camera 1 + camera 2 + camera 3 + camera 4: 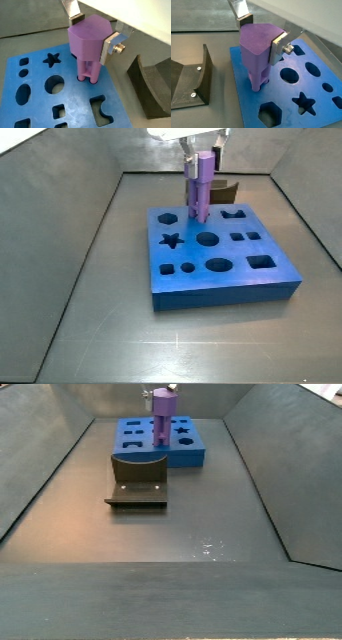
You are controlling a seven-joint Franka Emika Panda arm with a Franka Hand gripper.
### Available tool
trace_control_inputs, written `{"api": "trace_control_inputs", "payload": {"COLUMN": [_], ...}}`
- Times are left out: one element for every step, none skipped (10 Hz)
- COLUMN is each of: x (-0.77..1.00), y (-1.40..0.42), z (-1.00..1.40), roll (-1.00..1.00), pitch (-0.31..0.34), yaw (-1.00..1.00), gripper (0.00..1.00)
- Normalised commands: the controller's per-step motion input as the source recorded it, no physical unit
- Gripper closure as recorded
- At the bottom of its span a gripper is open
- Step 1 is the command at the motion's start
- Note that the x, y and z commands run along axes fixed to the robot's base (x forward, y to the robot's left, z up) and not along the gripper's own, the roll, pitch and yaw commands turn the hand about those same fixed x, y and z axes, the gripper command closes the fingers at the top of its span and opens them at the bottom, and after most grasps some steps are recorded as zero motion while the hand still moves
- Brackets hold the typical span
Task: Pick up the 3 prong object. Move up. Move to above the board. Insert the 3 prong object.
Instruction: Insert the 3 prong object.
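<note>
The 3 prong object (pixel 88 45) is a light-purple ridged rod. It stands upright, clamped near its top between the silver fingers of my gripper (pixel 93 32), which also shows in a wrist view (pixel 261 36). Its pronged lower end (pixel 89 76) meets the top of the blue board (pixel 40 107) near the board's edge that faces the fixture. I cannot tell whether the prongs sit in a hole. In both side views the rod (pixel 198 188) (pixel 162 419) hangs upright from the gripper (pixel 201 156) over the board (pixel 221 278) (pixel 187 452).
The dark L-shaped fixture (pixel 139 479) stands on the floor right beside the board; it also shows in both wrist views (pixel 152 85) (pixel 188 82). Star (pixel 52 59), round and square holes cover the board. Grey walls enclose the floor.
</note>
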Motion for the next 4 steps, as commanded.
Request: {"api": "trace_control_inputs", "payload": {"x": [-0.09,-0.09,0.0,-0.02], "y": [0.0,0.0,-0.01,0.0], "z": [-1.0,-0.42,0.0,0.0], "roll": [0.12,0.0,0.01,0.02], "pitch": [-0.036,-0.066,0.0,-0.053], "yaw": [0.0,-0.14,0.0,0.0], "gripper": [1.0,1.0,1.0,1.0]}}
